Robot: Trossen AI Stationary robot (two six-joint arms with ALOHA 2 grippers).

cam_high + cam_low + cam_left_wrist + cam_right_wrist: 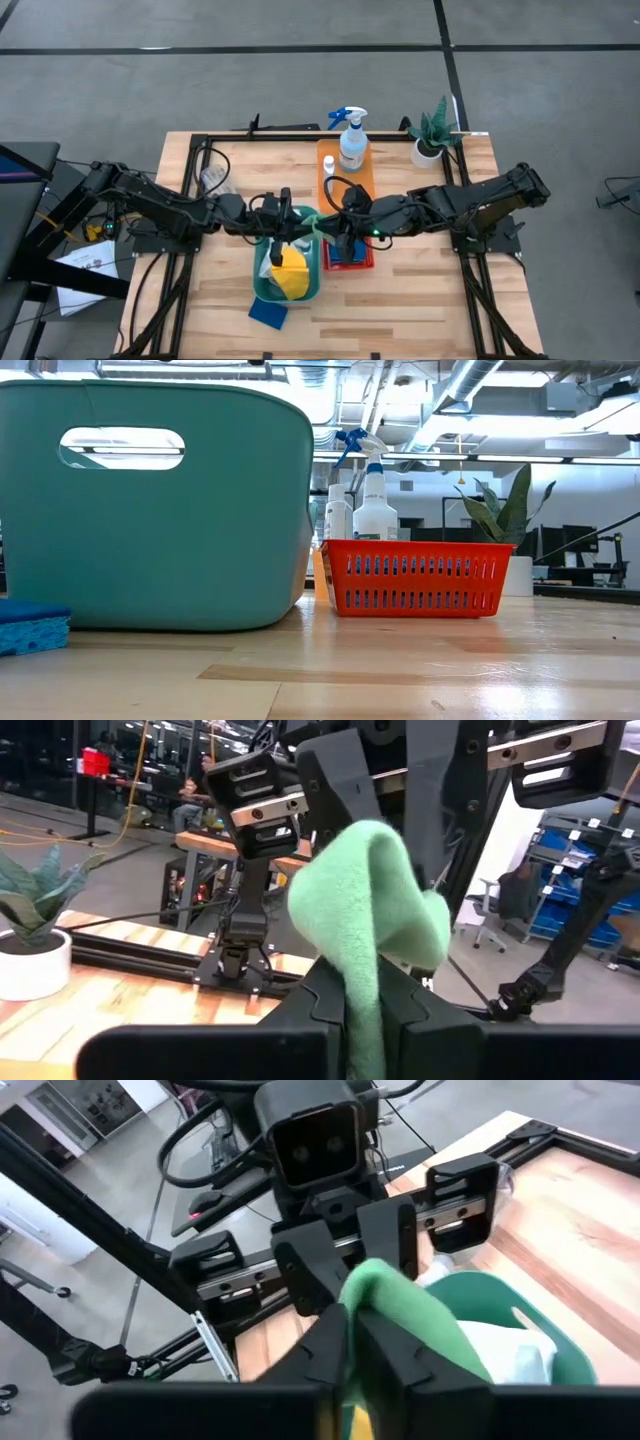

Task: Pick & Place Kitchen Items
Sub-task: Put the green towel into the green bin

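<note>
Both arms crowd above teal bin [262, 283]; red basket [349, 262] flanks it

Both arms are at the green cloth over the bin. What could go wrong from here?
1. Left pincer and right pincer both clamp the green cloth; pulling apart may yank it free.
2. Released now, it might drape across the bin rim and the red basket beside it.

No text, brand, number or sign can be read anywhere. The spray bottle [374, 503] and the small white bottle [338, 518] show labels too small to make out.
</note>
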